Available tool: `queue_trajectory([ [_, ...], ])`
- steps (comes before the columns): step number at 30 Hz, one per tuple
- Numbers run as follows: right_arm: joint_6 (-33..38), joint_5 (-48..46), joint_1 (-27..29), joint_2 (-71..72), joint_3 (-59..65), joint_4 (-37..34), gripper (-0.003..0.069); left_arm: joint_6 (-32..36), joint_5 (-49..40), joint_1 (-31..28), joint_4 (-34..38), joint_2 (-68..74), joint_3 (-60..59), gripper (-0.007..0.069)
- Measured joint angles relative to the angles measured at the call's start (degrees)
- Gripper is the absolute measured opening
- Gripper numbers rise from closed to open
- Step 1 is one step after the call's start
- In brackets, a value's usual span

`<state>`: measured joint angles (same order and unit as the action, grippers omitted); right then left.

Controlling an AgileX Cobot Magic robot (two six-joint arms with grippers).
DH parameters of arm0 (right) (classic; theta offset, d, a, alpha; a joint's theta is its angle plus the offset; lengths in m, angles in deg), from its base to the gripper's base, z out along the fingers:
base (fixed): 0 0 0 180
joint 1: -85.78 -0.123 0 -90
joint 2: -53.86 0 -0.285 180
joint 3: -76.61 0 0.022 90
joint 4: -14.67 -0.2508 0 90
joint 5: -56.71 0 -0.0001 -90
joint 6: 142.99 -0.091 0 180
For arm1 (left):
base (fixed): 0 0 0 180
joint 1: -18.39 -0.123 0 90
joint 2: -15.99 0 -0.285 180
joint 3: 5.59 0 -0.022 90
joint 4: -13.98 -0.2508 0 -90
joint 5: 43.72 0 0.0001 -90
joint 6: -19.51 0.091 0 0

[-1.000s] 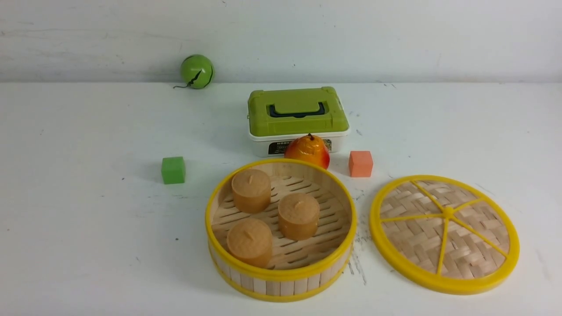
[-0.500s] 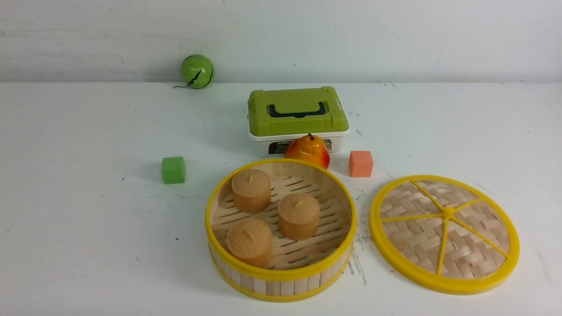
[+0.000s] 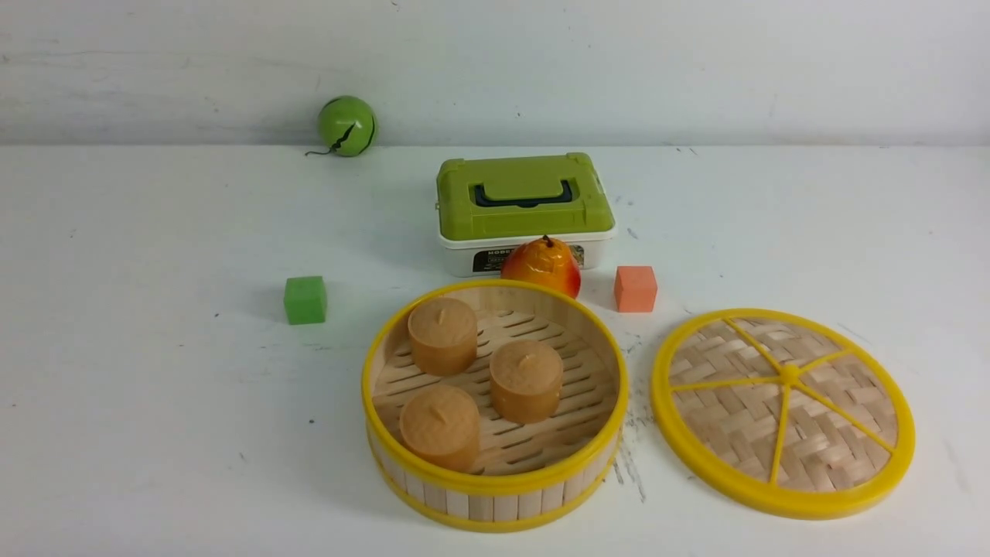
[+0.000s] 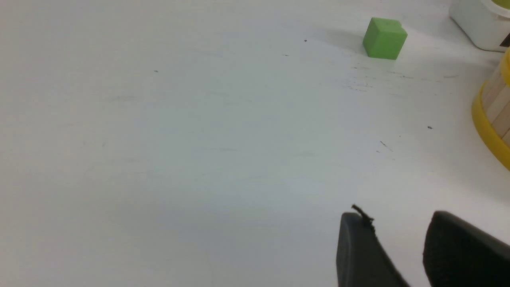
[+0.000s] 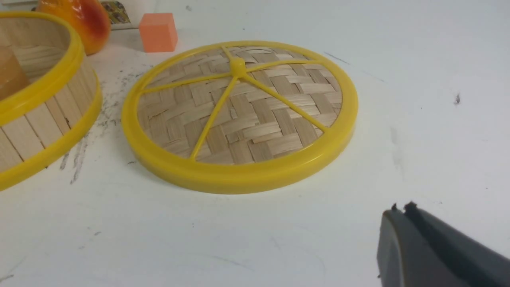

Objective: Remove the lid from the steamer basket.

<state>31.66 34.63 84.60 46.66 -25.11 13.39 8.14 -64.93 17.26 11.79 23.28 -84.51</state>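
The lid point(image 3: 783, 411), a woven bamboo disc with a yellow rim and spokes, lies flat on the table to the right of the steamer basket point(image 3: 495, 495). The basket stands uncovered with three tan cylinders point(image 3: 526, 381) inside. In the right wrist view the lid point(image 5: 239, 115) lies apart from my right gripper point(image 5: 402, 209), whose jaws are pressed together and hold nothing. The basket's wall point(image 5: 44, 119) shows there too. My left gripper point(image 4: 398, 223) hovers over bare table, its dark fingers apart and empty, with the basket's rim point(image 4: 488, 127) off to one side. Neither arm shows in the front view.
A white box with a green lid point(image 3: 524, 209) stands behind the basket, with an orange-red pear point(image 3: 541, 266) in front of it. An orange cube point(image 3: 635, 288) and a green cube point(image 3: 305, 299) flank the basket. A green ball point(image 3: 346, 125) rests by the back wall.
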Motion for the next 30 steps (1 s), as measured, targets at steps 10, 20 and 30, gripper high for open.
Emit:
queue_trajectory([
  [10, 0.00, 0.00, 0.00, 0.00, 0.00, 0.00, -0.0003, 0.00, 0.00, 0.00, 0.00, 0.00, 0.00, 0.0239],
  [20, 0.00, 0.00, 0.00, 0.00, 0.00, 0.00, 0.0003, 0.00, 0.00, 0.00, 0.00, 0.00, 0.00, 0.0239],
  [30, -0.04, 0.00, 0.00, 0.00, 0.00, 0.00, 0.0014, 0.00, 0.00, 0.00, 0.00, 0.00, 0.00, 0.0239],
])
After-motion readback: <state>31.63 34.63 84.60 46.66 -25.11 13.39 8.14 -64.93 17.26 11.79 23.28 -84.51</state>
